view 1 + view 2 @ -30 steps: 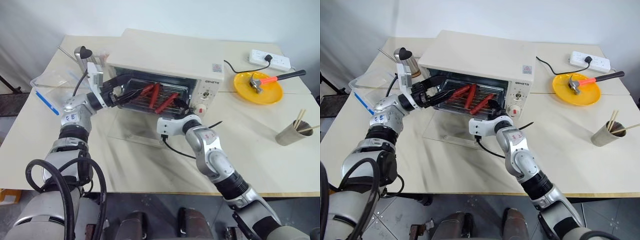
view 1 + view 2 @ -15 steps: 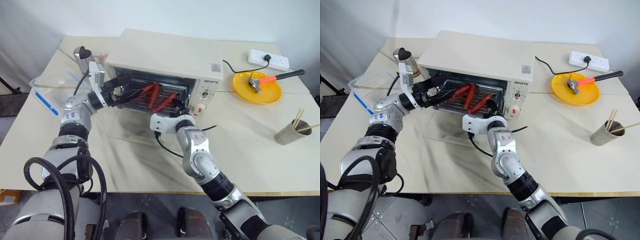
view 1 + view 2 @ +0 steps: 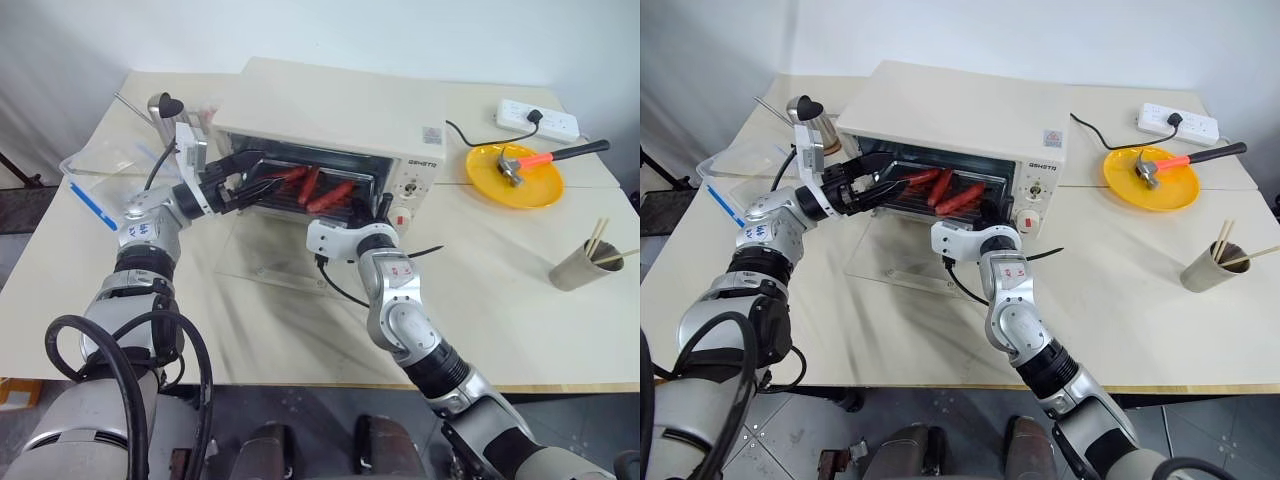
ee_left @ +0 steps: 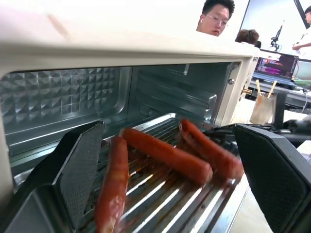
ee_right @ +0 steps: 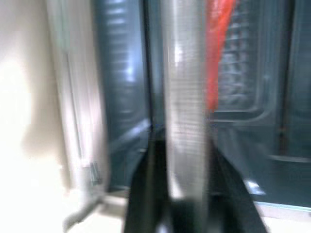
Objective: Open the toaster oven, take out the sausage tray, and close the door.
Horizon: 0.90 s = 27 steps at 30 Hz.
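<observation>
You have the toaster oven in the middle of the table, its open front facing you and the glass door folded down flat on the near side. To the right sit a yellow plate with a hammer on it, a white power strip at the far right, and a cup holding sticks near the right edge; to the left stand a small kettle and a clear plastic box. A black cable trails across the table beside the door. Small dark brand lettering sits above the oven's 2 knobs but is too small to read. The sausage tray lies in the oven mouth with its long axis running left to right, and the 3 sausages point roughly from near to far. Your left gripper hangs at the left end of the opening with its fingers spread wide on either side of the tray, gripping nothing. Your right gripper is at the tray's right end, and its fingers are pinched on the tray's rim.
</observation>
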Motion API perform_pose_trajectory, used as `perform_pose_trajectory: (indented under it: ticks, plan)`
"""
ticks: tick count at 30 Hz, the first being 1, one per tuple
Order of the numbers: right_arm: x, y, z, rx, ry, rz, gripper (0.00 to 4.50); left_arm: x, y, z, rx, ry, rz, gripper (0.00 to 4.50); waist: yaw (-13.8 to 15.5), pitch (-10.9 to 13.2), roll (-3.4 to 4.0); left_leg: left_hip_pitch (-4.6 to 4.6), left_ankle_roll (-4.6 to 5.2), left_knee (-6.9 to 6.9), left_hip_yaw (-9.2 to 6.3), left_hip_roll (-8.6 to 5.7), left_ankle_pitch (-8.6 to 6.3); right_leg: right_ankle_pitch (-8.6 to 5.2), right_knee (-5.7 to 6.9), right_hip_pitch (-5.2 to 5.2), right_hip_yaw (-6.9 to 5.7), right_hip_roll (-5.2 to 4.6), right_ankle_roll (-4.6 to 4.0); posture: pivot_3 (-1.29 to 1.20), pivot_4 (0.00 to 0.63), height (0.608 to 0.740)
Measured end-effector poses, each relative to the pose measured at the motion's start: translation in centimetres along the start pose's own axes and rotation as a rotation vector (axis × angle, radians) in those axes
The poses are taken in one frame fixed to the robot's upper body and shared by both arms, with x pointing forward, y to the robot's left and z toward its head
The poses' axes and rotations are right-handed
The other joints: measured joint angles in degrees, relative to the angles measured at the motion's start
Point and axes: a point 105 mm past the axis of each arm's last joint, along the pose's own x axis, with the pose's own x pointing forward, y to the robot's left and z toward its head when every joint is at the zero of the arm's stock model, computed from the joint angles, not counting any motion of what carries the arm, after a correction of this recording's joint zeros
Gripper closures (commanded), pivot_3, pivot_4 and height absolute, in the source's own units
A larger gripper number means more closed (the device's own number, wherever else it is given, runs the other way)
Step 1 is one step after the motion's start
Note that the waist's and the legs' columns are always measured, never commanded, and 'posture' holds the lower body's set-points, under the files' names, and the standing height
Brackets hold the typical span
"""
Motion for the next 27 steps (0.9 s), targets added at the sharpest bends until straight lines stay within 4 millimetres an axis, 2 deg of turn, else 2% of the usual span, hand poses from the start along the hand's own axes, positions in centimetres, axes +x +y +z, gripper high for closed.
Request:
perform_pose_trajectory:
  ticks: [14,27]
  plan:
    - [-0.4,0.1,-0.3,-0.014,-0.027,-0.033,4.49,0.2,-0.1,0.0,0.004,-0.004,-0.005,0.00,0.04,0.00,0.00,-0.01,-0.01,-0.05,-0.03,0.00,0.00,0.00,0.00,-0.01,-0.01,0.00,0.00,0.00,0.150,0.740]
    - [-2.8,0.6,-0.4,-0.018,-0.135,-0.054,4.49,0.2,-0.1,0.0,0.006,-0.005,-0.004,0.00,0.34,0.00,0.00,-0.02,-0.01,-0.06,-0.06,-0.02,-0.01,0.00,-0.01,-0.01,-0.02,-0.01,0.00,0.00,0.150,0.740]
